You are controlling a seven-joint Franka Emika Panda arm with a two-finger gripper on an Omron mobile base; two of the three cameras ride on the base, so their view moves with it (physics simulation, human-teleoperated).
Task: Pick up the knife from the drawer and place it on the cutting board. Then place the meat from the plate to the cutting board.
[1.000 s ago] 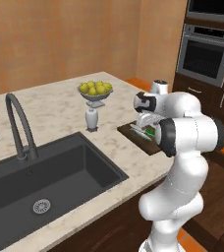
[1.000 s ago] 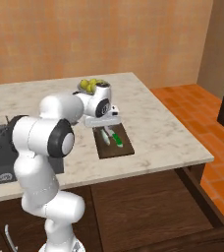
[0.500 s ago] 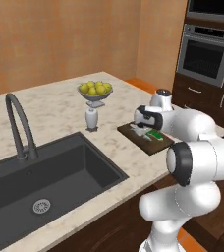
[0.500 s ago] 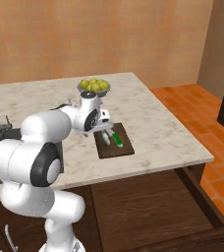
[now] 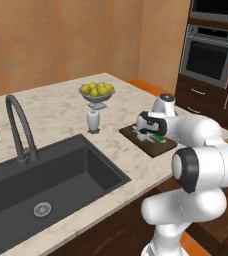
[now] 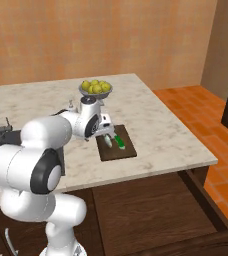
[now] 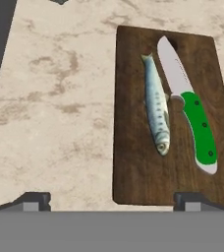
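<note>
Pincer [image 7: 111, 199]: tips wide apart, nothing between them; hovering above the near edge of the cutting board [image 7: 133, 172], looking down on it.
Knife [image 7: 190, 110]: lying flat on the cutting board, green handle toward the pincer, pale blade pointing away.
Meat: a small silver fish [image 7: 156, 110], also flat on the board, just beside the knife on its left in the hand view; apart from it or barely touching, hard to tell.
Key relation: both things ahead of the pincer and a little to its right in the hand view; long axes nearly parallel to each other and to the long side of the board, running away from the pincer. Line between the two tips crossing these axes, so no turn of the hand needed if a new grasp were wanted.
Task state, as judged: knife and meat both on the board, so probably nothing left except to draw the arm back.
Tabletop [image 5: 56, 112]: pale marbled stone, board near its edge.
Room: black sink [image 5: 46, 180] with a dark tap [image 5: 18, 127], grey bowl of yellow fruit [image 5: 97, 92] behind the board, oven [image 5: 211, 55] in dark cabinets, orange floor [image 6: 196, 107].
</note>
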